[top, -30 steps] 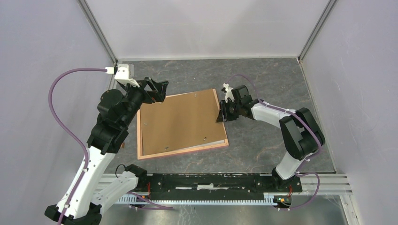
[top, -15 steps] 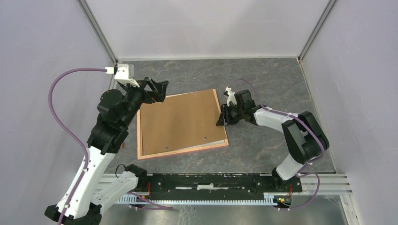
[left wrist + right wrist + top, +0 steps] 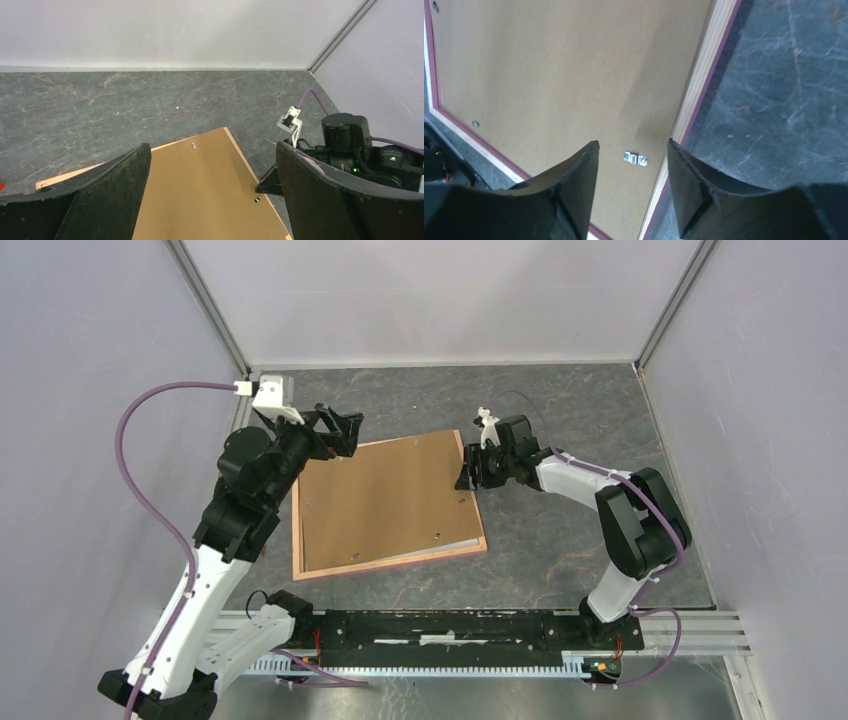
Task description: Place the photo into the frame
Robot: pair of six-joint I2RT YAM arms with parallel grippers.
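Since a second ago your right gripper (image 3: pixel 466 474) has slid up the right rail of the frame (image 3: pixel 390 562) toward its far corner, and its jaws have parted wider; your left arm has shifted slightly to the right. The right arm now reaches in from the right, elbow bent and forearm low. The left arm rises from its base and bends over the frame's far-left corner. The frame lies flat in the middle of the table (image 3: pixel 560 410) with the brown backing board (image 3: pixel 385 500) set in it. No part of the photo shows clearly. The right wrist view shows the small metal clip (image 3: pixel 636 158) on the board just inside the rail, with the parted fingers either side of it, gripping nothing. You cannot tell whether they touch the board. The left gripper (image 3: pixel 338 430) is spread wide and empty.
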